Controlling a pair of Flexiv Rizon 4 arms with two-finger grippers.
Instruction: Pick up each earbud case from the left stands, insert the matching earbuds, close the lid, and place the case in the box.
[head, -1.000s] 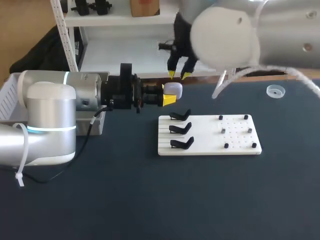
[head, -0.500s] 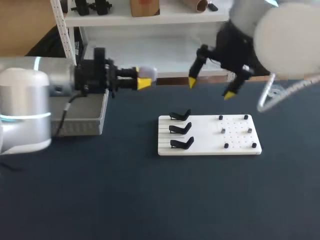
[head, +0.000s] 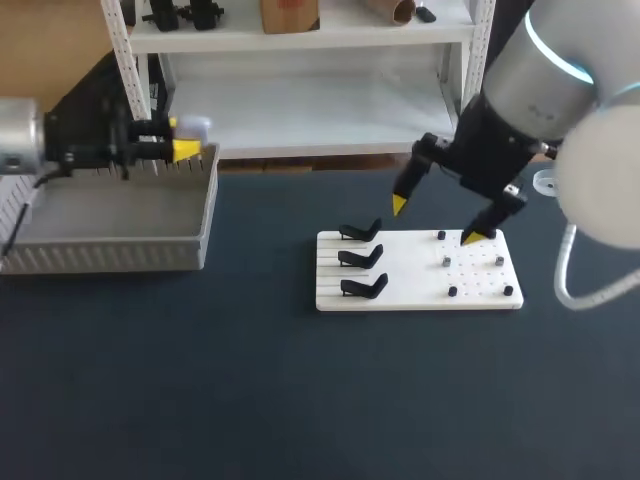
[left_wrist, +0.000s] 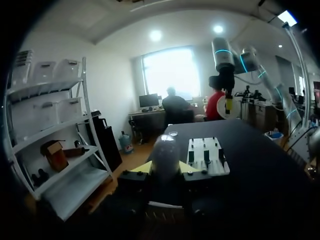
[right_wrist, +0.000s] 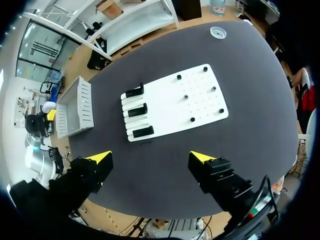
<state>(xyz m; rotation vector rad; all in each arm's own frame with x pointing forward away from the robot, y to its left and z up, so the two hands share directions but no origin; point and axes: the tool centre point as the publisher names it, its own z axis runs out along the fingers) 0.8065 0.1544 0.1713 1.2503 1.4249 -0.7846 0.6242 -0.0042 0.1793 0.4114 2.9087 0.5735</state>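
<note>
A white earbud case (head: 197, 127) is held at the back left, my left gripper (head: 182, 137) shut on it above the far right corner of the grey box (head: 110, 215). In the left wrist view the case (left_wrist: 165, 152) sits between the yellow fingertips (left_wrist: 143, 167). The white board (head: 420, 270) lies mid-table with three black stands (head: 362, 258) that carry nothing, and small dark pegs (head: 446, 262) on its right half. My right gripper (head: 435, 221) hangs open over the board's back edge. From the right wrist view, the gripper (right_wrist: 151, 157) is wide apart above the board (right_wrist: 175, 102).
A small clear round dish (head: 551, 182) sits at the back right of the dark table (head: 300, 400). The grey box (right_wrist: 75, 107) stands left of the board, with my left arm beside it.
My left arm carried the case from behind the board leftward to above the box. My right gripper opened and swung right and down over the board.
</note>
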